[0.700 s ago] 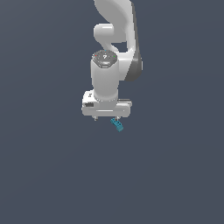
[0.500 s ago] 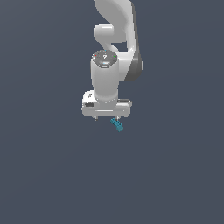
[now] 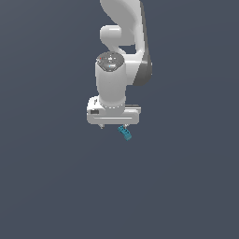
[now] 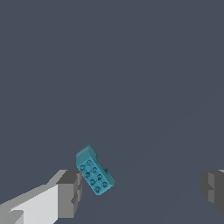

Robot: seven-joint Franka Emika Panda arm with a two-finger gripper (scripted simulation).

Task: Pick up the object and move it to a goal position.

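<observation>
Teal studded block [image 4: 94, 170] beside one grey fingertip [image 4: 70, 192], pincer [image 4: 142, 192] spread apart, plain dark floor [image 3: 56, 186].

This is no home, kitchen or workshop but a bare simulated scene, and the renders themselves show it. Both views are filled edge to edge with one flat slate-grey ground [image 3: 51, 186], without walls, furniture, horizon or clutter. The arm [image 3: 119, 56] is smooth white with grey joints, evenly shaded like a computer model, and enters the exterior view from 12 o'clock. Below it, toward 6 o'clock, the only other thing is a small teal studded block [image 3: 124, 133], plain in colour with crisp edges. In the wrist view the grey fingertips [image 4: 70, 192] are simple faceted shapes, and the ground carries only faint soft shading
</observation>
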